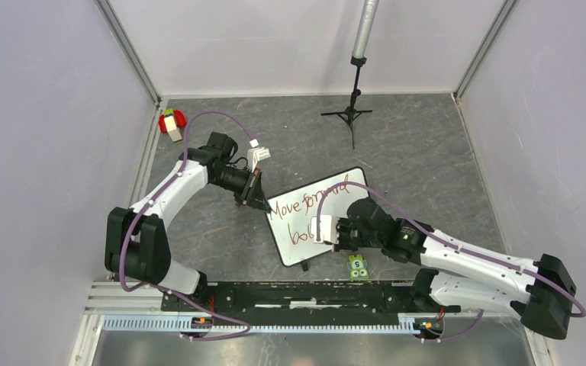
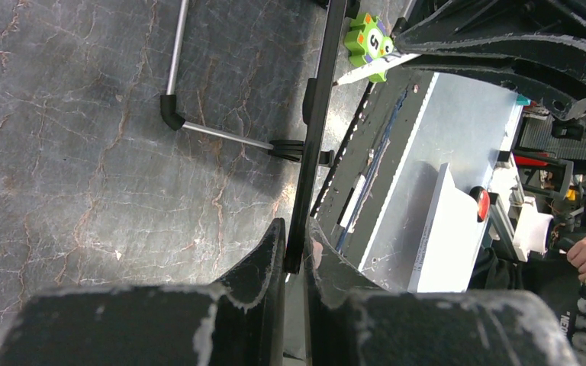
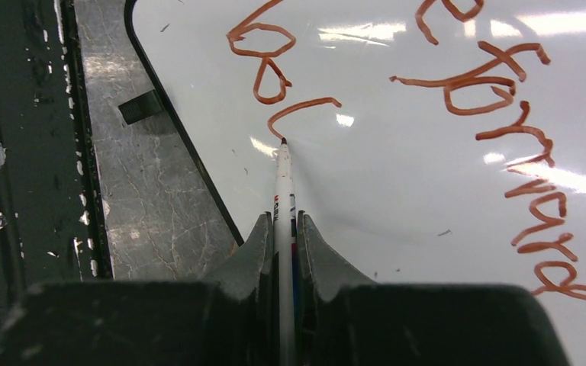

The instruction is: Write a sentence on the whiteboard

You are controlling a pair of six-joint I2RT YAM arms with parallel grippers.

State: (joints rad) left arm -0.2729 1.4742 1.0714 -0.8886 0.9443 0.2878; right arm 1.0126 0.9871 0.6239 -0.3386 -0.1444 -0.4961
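The whiteboard [image 1: 288, 248] stands tilted on the grey table in the middle of the top view. My left gripper [image 1: 258, 202] is shut on its upper left edge; in the left wrist view the thin black rim [image 2: 317, 114] runs between the closed left gripper [image 2: 296, 244]. My right gripper [image 3: 283, 221] is shut on a white marker [image 3: 283, 183] whose tip rests on the board at the end of a curved stroke. The sentence [image 1: 309, 197] in reddish-brown reads "Move forward" with "bo" and one more stroke [image 3: 301, 107] below it.
A green number tile [image 1: 359, 266] lies just in front of the board, near my right arm. A red, green and white toy [image 1: 172, 123] sits at the far left wall. A black tripod stand [image 1: 351, 114] rises at the back. The black base rail [image 1: 305, 293] runs along the near edge.
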